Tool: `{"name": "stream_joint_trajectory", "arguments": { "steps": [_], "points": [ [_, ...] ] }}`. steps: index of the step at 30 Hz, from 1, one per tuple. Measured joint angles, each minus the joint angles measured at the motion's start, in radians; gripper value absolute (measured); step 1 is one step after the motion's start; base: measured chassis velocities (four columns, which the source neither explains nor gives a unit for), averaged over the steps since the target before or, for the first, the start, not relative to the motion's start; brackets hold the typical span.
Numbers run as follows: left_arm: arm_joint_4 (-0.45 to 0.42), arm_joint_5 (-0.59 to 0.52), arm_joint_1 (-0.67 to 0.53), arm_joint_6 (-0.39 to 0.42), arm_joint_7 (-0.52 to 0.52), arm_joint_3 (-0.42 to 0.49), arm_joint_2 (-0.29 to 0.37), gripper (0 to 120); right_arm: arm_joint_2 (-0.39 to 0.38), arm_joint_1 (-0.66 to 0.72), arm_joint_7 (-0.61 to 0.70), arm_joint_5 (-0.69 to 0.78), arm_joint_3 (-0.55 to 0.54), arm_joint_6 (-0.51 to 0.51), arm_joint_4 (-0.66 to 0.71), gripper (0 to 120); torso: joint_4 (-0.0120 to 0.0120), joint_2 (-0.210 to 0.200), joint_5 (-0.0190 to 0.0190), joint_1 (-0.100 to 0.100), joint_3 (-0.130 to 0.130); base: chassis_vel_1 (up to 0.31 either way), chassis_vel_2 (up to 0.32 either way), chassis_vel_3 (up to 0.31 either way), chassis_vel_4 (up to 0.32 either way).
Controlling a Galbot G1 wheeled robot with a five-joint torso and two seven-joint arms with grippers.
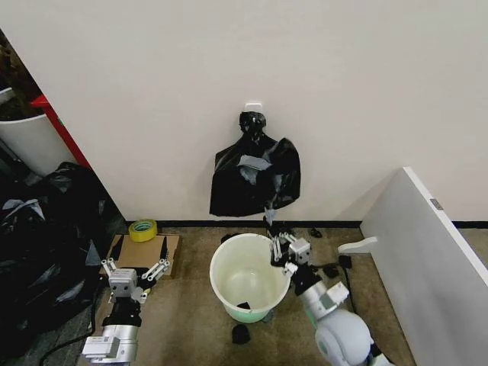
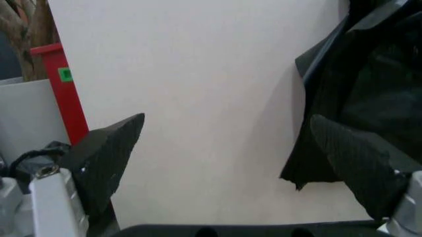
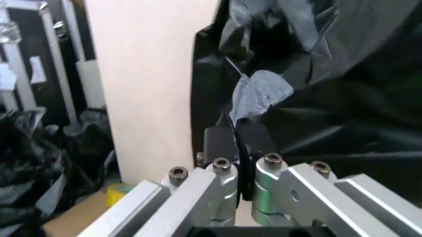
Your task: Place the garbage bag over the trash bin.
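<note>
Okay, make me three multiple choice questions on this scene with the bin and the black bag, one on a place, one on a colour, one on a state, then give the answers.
1. Where does the black bundle of bags hang?
A. on the wall behind the trash bin
B. inside the bin
C. on the cardboard

2. What colour is the tape roll?
A. red
B. yellow-green
C. blue

3. How is the left claw?
A. shut on the bag
B. open, holding nothing
C. shut on the tape

Answers:
1 A: it hangs from a wall hook above the trash bin.
2 B: head view shows yellow-green.
3 B: its fingers stand apart.
</note>
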Motion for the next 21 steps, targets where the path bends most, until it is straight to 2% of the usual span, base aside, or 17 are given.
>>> {"name": "stream_joint_trajectory", "arguments": {
  "steps": [8,21],
  "points": [
    [0.000,-0.004,-0.004,0.000,0.000,0.006,0.007,99,0.002,-0.112,-0.035,-0.111,0.001,0.070,0.034,0,0.0000,0.000,0.0000,0.000,0.000,0.000,0.000,0.000,0.000],
    [-0.010,-0.010,0.001,-0.004,0.000,0.005,0.016,99,0.006,-0.260,-0.075,-0.201,0.012,0.178,0.052,0,-0.0001,0.000,0.0001,0.000,0.000,0.000,0.000,0.000,0.000]
  ]
}}
